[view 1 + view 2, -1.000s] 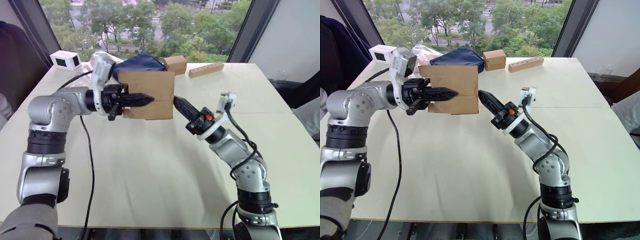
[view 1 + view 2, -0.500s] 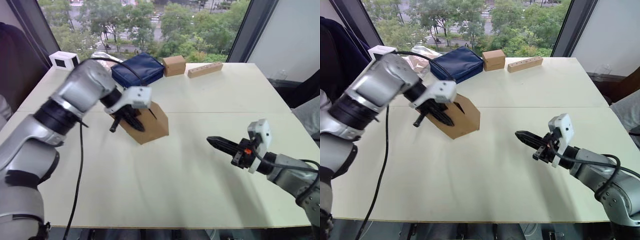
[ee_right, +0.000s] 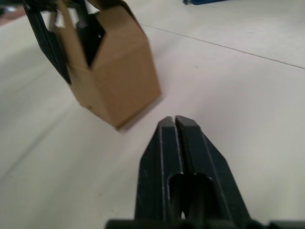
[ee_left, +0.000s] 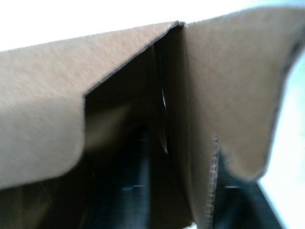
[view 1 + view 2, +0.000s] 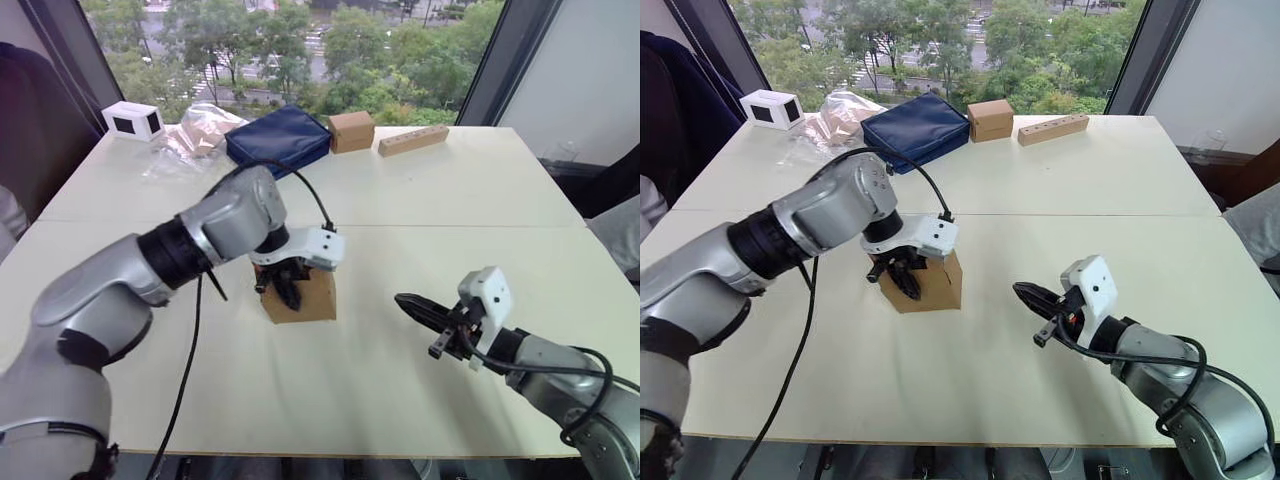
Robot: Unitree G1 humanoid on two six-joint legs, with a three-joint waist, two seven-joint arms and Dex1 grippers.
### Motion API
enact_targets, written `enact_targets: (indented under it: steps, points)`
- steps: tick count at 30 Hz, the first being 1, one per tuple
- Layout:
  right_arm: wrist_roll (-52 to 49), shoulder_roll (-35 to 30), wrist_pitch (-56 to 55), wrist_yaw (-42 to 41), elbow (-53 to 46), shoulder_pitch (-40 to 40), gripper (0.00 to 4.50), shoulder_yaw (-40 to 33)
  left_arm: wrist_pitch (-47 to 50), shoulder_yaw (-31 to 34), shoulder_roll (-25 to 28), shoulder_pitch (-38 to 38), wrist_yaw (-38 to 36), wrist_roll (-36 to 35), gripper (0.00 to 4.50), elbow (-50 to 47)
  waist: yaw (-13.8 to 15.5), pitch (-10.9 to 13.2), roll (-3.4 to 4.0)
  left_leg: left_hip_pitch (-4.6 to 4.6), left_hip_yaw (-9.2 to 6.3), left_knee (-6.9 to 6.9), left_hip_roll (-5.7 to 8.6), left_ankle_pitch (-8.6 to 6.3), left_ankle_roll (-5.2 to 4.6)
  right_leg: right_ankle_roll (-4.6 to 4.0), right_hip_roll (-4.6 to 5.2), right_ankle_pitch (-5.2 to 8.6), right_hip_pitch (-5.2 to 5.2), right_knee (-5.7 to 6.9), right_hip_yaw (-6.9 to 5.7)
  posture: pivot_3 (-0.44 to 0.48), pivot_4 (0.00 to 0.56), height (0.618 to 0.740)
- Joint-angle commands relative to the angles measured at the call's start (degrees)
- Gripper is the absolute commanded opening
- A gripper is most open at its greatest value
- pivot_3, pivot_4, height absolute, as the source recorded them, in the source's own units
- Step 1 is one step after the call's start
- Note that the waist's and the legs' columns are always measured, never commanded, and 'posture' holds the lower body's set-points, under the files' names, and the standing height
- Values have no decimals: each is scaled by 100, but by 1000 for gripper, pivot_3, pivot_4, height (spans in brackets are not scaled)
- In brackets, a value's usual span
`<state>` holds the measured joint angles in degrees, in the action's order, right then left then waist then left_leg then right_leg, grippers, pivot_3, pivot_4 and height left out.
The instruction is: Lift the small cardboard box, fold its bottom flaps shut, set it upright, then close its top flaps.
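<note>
The small cardboard box stands upright on the table, a little left of centre, its top flaps still raised and open. My left gripper reaches down over its left side and is opening on the box wall. In the left wrist view one dark finger is inside the box, the other outside, with the brown wall between them. My right gripper hovers low over the table to the right of the box, apart from it. Its fingers are pressed together, holding nothing.
Along the far edge lie a navy pouch, a chunkier brown box, a long wooden block, a crumpled plastic bag and a white box. A black cable hangs from my left arm.
The box, held up by my left gripper a second ago, was tilted down by my left arm and now stands on the table. My right gripper drew back to the right.
</note>
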<state>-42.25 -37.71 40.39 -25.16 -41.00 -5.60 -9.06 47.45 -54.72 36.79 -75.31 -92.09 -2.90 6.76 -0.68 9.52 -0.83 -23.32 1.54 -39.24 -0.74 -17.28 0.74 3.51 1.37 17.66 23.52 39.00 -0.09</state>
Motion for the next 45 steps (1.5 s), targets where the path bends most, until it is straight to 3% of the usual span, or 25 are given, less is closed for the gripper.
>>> enact_targets:
  steps: [1, 9, 12, 16, 19, 22, 25, 27, 30, 34, 39, 45]
  points:
    - [-24, -35, -42, -62, -217, 73, 0, -66, 349, 315, 53, -392, -41, -162, 2517, 102, -6, 0, 0, 0, 0, 0, 0, 0, 0, 0, 0, 0, 0, 0, 0, 0, 150, 740]
    - [-50, -175, 35, -487, 165, 510, 0, 15, 1023, 723, 322, -582, -41, -1074, 2517, -167, -11, 0, 1, 1, -1, 0, -1, 0, 0, 0, 0, 0, -1, 1, 0, 0, 150, 740]
    - [-35, -175, 23, -664, 392, 787, 0, 126, 1265, 1234, 386, -508, 76, -1134, 2517, -277, -5, 0, 0, 2, -1, 0, -2, 0, 0, 0, -1, 0, 0, 4, 0, 0, 150, 740]
    - [-3, -88, -39, -798, 703, 1090, 0, 209, 1994, 2568, 423, -484, 465, -1723, 2517, -106, -3, 0, 0, 1, -1, -1, -1, 0, 0, 0, 1, 0, 0, 4, 0, 0, 150, 740]
    - [120, -17, -126, -904, 926, 1200, 0, 311, 2175, 3947, 235, -170, 1252, -2067, 2517, 72, -3, 0, 1, 2, -2, -1, -1, 0, 0, 0, 2, 0, 1, 5, -1, 0, 150, 740]
    - [221, 91, -190, -1024, 1169, 1364, 0, 461, 2149, 5529, 47, 691, 2356, -2280, 2517, -167, -35, -6, 11, 9, 1, -2, -2, 0, 0, 0, 7, 0, -1, 13, -1, 0, 150, 740]
    - [359, 128, -257, -1140, 1395, 1504, 0, 607, 1883, 6382, -11, 1878, 3229, -2263, 2517, -1036, -38, -6, 10, 19, 4, 0, -7, 1, 2, -1, 7, 0, -2, 20, 2, 0, 150, 740]
    - [488, 161, -320, -1195, 1554, 1603, 0, 717, 1624, 6444, 235, 2820, 3327, -2233, 2517, -1604, -38, -4, 7, 12, 2, 0, -9, 3, 6, -1, 6, -1, 0, 20, 1, 0, 150, 740]
    - [915, 103, -485, -1256, 1871, 1787, 0, 956, 1357, 6816, 203, 3909, 3914, -2143, 1850, -2116, 19, -4, 2, 12, 5, -2, -7, 6, 11, 0, 14, -1, -1, 17, 2, 0, 150, 740]
    - [1137, 138, -613, -1394, 2093, 1888, 0, 1074, 792, 7107, -98, 5130, 4577, -2046, 178, -2746, 77, -9, -4, 13, 3, -5, -2, 2, 5, 1, 23, -2, -9, 13, 0, 0, 150, 740]
    - [1322, 307, -567, -1415, 2136, 1956, 0, 1310, 332, 7027, -387, 6156, 4949, -2104, 62, -3039, 89, -11, -2, 18, 5, -1, -4, 1, 5, 0, 23, -3, -9, 14, 0, 0, 150, 740]
    - [1918, 557, -692, -1197, 2440, 2094, 0, 1681, -283, 6363, -715, 6516, 5142, -1988, 62, -2788, 107, -12, 0, 30, 5, 0, -3, 1, 4, -1, 27, -3, -22, 12, 0, 0, 150, 740]
